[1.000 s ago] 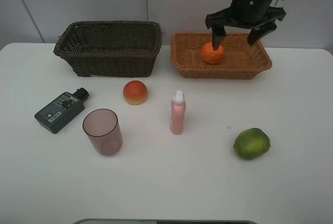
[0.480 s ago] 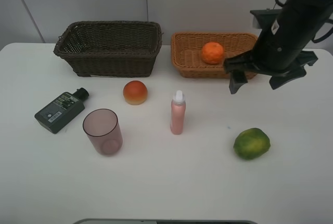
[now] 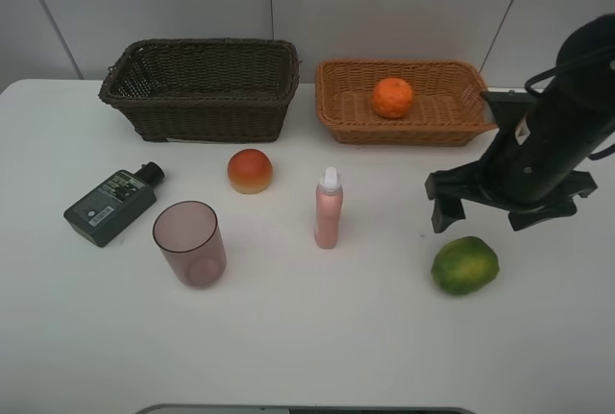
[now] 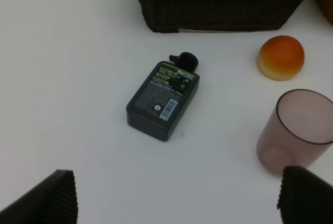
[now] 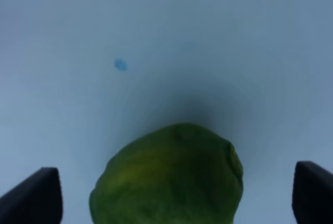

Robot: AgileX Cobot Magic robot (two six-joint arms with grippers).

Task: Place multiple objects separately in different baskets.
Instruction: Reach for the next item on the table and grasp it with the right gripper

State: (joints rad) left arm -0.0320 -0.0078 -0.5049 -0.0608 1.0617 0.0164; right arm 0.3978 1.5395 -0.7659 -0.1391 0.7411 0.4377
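The orange tangerine lies in the orange-tan basket. The dark brown basket holds nothing that I can see. My right gripper is open and empty, low over the table just behind the green round fruit. In the right wrist view the fruit sits between the spread fingers of that gripper. My left gripper is open above the table, apart from the flat dark-green bottle. The peach-like fruit, slim pink bottle and pink cup stand on the table.
The white table runs to a front edge at the bottom. The dark-green bottle lies flat at the left. In the left wrist view the cup and peach-like fruit sit in front of the dark basket.
My right gripper has left the tangerine in the orange-tan basket and moved forward and down, from over the basket to just behind the green fruit. Nothing else has moved.
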